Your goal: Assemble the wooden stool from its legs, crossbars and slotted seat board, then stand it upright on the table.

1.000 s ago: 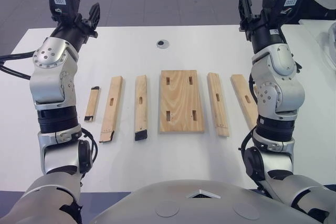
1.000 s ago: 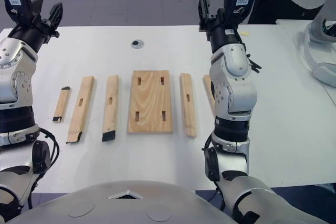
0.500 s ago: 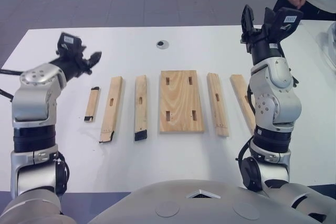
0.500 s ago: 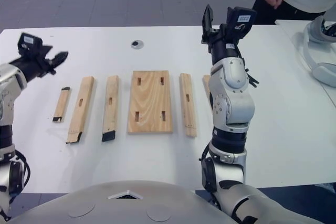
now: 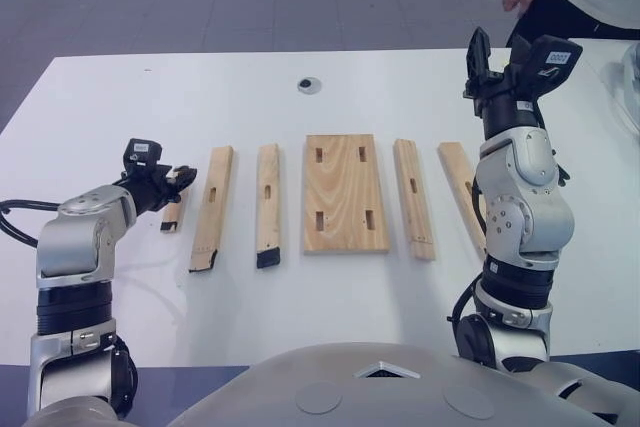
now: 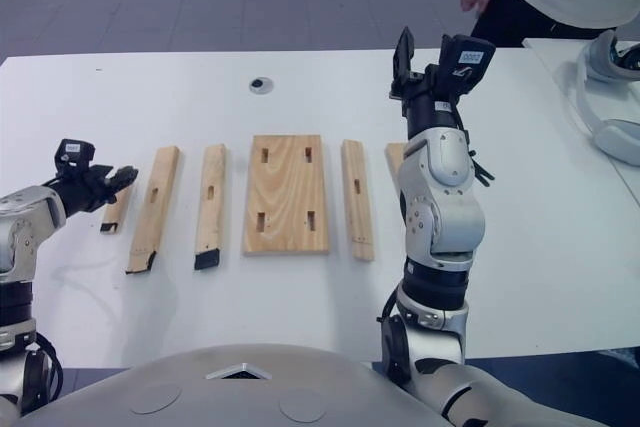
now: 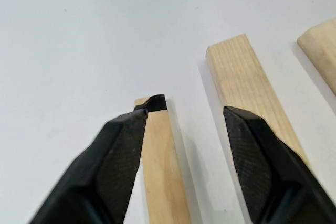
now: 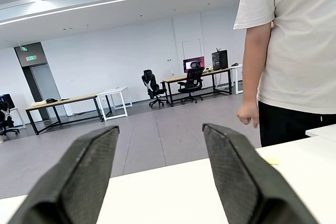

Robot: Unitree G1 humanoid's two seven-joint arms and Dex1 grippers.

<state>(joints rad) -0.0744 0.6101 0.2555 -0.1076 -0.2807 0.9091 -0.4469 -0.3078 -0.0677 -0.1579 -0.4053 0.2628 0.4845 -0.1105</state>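
Note:
The slotted seat board (image 5: 345,192) lies flat mid-table. Left of it are two long wooden pieces (image 5: 211,207) (image 5: 268,204) with black ends, and a short crossbar (image 5: 172,213). Right of it lie two more long pieces (image 5: 413,197) (image 5: 460,187), the outer one partly hidden behind my right arm. My left gripper (image 5: 176,181) is low over the far end of the short crossbar, open. In the left wrist view its fingers (image 7: 121,150) straddle the crossbar's black-tipped end (image 7: 155,103). My right gripper (image 5: 497,55) is raised above the table's far right part, open, holding nothing.
A small round grommet (image 5: 310,85) sits in the white table (image 5: 330,297) behind the board. A white looped object (image 6: 610,97) lies on a neighbouring surface at the far right. Bare tabletop stretches in front of the parts and at the far left.
My left arm has swung down from its raised pose, bringing its gripper low over the short crossbar. The right arm has barely shifted.

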